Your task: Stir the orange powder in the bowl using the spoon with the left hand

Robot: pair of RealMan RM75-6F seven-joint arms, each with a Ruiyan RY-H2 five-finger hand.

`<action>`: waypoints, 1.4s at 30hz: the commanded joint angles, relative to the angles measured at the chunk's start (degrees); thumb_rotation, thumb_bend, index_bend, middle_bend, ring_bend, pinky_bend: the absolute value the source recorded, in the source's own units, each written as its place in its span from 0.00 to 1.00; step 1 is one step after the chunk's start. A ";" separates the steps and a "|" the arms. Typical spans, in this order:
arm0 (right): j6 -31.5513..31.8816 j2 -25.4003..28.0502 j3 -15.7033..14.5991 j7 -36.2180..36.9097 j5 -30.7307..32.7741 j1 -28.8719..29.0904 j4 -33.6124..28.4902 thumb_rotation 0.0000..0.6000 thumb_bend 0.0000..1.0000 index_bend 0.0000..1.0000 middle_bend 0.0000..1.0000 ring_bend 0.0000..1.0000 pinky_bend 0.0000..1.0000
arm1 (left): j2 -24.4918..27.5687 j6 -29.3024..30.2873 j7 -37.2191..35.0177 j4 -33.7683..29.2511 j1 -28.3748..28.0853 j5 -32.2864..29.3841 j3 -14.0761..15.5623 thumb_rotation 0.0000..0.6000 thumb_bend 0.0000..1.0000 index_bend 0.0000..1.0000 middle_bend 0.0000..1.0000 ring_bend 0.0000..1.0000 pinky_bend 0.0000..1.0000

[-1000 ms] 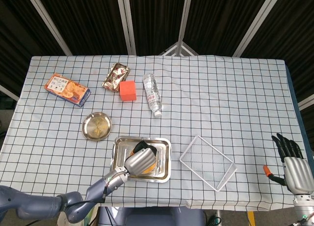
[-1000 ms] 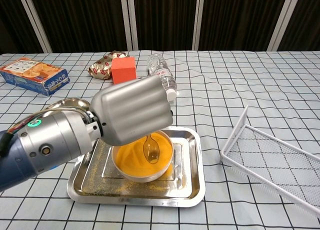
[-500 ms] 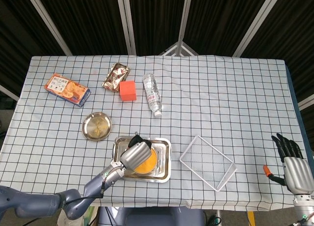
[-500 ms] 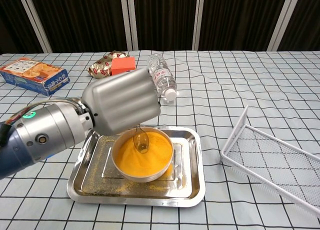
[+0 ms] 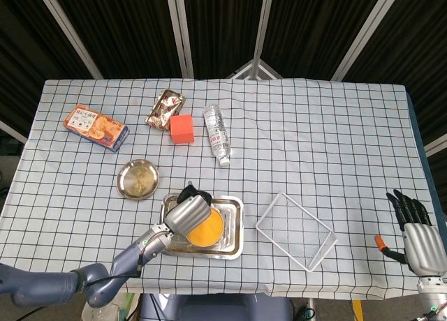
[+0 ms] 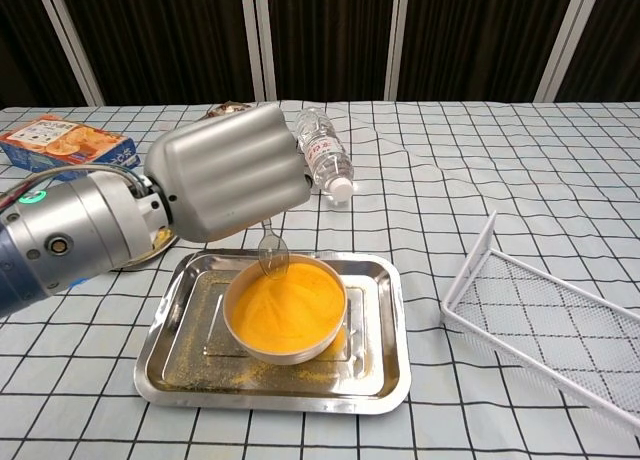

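Observation:
A white bowl [image 6: 285, 315] [image 5: 205, 228] full of orange powder stands in a steel tray [image 6: 380, 370] [image 5: 234, 230]. My left hand [image 6: 225, 185] [image 5: 188, 211] hovers over the bowl's far left rim and grips a clear spoon [image 6: 273, 252]. The spoon's tip hangs above the powder at the bowl's far edge. My right hand [image 5: 418, 237] hovers open at the table's right front corner, far from the bowl, and holds nothing.
A wire basket [image 6: 560, 325] [image 5: 295, 230] lies right of the tray. A small metal dish [image 5: 137, 178], a snack box [image 5: 96, 127] [image 6: 65, 145], a foil packet [image 5: 165, 108], an orange block [image 5: 182, 128] and a lying water bottle [image 5: 217, 133] [image 6: 325, 160] sit behind.
My left hand has swept from the bowl's middle toward its far left rim, carrying the spoon over the powder. The right hand has not moved.

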 commanded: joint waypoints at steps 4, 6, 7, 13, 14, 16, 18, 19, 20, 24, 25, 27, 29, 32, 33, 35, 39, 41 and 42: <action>-0.16 0.15 0.02 0.43 0.11 0.03 -0.09 1.00 0.36 0.00 0.00 0.00 0.00 | 0.33 -1.91 0.83 0.92 -1.88 2.20 0.49 1.00 0.80 0.84 1.00 0.92 0.96; -0.21 0.19 -0.02 0.50 0.06 0.04 -0.11 1.00 0.36 0.00 0.00 0.00 0.00 | 0.63 -2.80 1.70 1.16 -2.56 2.96 0.74 1.00 0.81 0.84 1.00 0.92 0.96; -0.21 0.20 -0.02 0.50 0.04 0.05 -0.10 1.00 0.36 0.00 0.00 0.00 0.00 | 0.96 -3.56 2.56 1.28 -3.07 3.47 0.94 1.00 0.81 0.84 1.00 0.92 0.96; -0.22 0.24 -0.06 0.67 0.00 0.03 -0.14 1.00 0.36 0.00 0.00 0.00 0.00 | 2.37 -5.40 5.74 0.99 -4.02 4.14 1.20 1.00 0.81 0.84 1.00 0.92 0.96; -0.23 0.23 -0.07 0.66 -0.02 0.04 -0.14 1.00 0.36 0.00 0.00 0.00 0.00 | 2.57 -5.58 5.95 0.95 -4.07 4.15 1.24 1.00 0.81 0.84 1.00 0.92 0.96; -0.24 0.23 -0.10 0.62 -0.06 0.04 -0.15 1.00 0.36 0.00 0.00 0.00 0.00 | 2.76 -5.74 6.28 1.04 -3.99 4.02 1.33 1.00 0.81 0.84 1.00 0.92 0.96; -0.25 0.22 -0.10 0.57 -0.07 0.05 -0.18 1.00 0.36 0.00 0.00 0.00 0.00 | 2.65 -5.79 6.53 1.22 -3.88 3.82 1.36 1.00 0.81 0.84 1.00 0.92 0.96; -0.25 0.22 -0.11 0.55 -0.06 0.04 -0.20 1.00 0.36 0.00 0.00 0.00 0.00 | 2.54 -5.84 6.58 1.31 -3.86 3.77 1.41 1.00 0.81 0.84 1.00 0.92 0.96; -0.24 0.22 -0.10 0.53 -0.06 0.04 -0.23 1.00 0.36 0.00 0.00 0.00 0.00 | 2.37 -5.90 6.59 1.48 -3.85 3.77 1.47 1.00 0.81 0.84 1.00 0.92 0.96; -0.25 0.23 -0.09 0.50 0.01 0.03 -0.24 1.00 0.36 0.00 0.00 0.00 0.00 | 1.45 -6.21 6.33 2.18 -3.89 4.12 1.93 1.00 0.81 0.84 1.00 0.92 0.96; -0.25 0.22 -0.09 0.52 0.01 0.04 -0.22 1.00 0.36 0.00 0.00 0.00 0.00 | 1.26 -6.23 6.22 2.29 -3.87 4.23 2.06 1.00 0.80 0.84 1.00 0.92 0.96; -0.28 0.23 -0.07 0.57 0.03 0.05 -0.19 1.00 0.36 0.00 0.00 0.00 0.00 | 0.89 -6.29 5.97 2.48 -3.88 4.50 2.27 1.00 0.80 0.84 1.00 0.92 0.96; -0.28 0.26 -0.07 0.62 0.01 0.06 -0.19 1.00 0.36 0.00 0.00 0.00 0.00 | 0.49 -6.20 5.72 2.57 -3.75 4.50 2.32 1.00 0.80 0.84 1.00 0.92 0.96; -0.25 0.26 -0.09 0.68 -0.03 0.04 -0.17 1.00 0.36 0.00 0.00 0.00 0.00 | -0.20 -6.02 5.39 2.41 -3.50 4.39 2.36 1.00 0.81 0.84 1.00 0.92 0.96; -0.25 0.26 -0.09 0.67 -0.04 0.05 -0.17 1.00 0.36 0.00 0.00 0.00 0.00 | -0.49 -5.93 5.27 2.33 -3.36 4.25 2.36 1.00 0.80 0.84 1.00 0.92 0.96; -0.22 0.27 -0.09 0.63 -0.04 0.03 -0.18 1.00 0.36 0.00 0.00 0.00 0.00 | -1.13 -5.76 5.00 2.09 -3.16 4.18 2.40 1.00 0.80 0.84 1.00 0.92 0.96; -0.25 0.26 -0.09 0.56 0.00 0.03 -0.22 1.00 0.36 0.00 0.00 0.00 0.00 | -2.38 -5.38 4.60 1.86 -2.84 4.24 2.48 1.00 0.81 0.84 1.00 0.92 0.96; -0.29 0.25 -0.08 0.56 0.04 0.05 -0.23 1.00 0.36 0.00 0.00 0.00 0.00 | -2.94 -5.15 4.49 1.77 -2.62 4.16 2.48 1.00 0.81 0.84 1.00 0.92 0.96; -0.29 0.25 -0.08 0.55 0.05 0.05 -0.23 1.00 0.36 0.00 0.00 0.00 0.00 | -3.29 -5.03 4.47 1.71 -2.54 4.14 2.44 1.00 0.81 0.84 1.00 0.92 0.96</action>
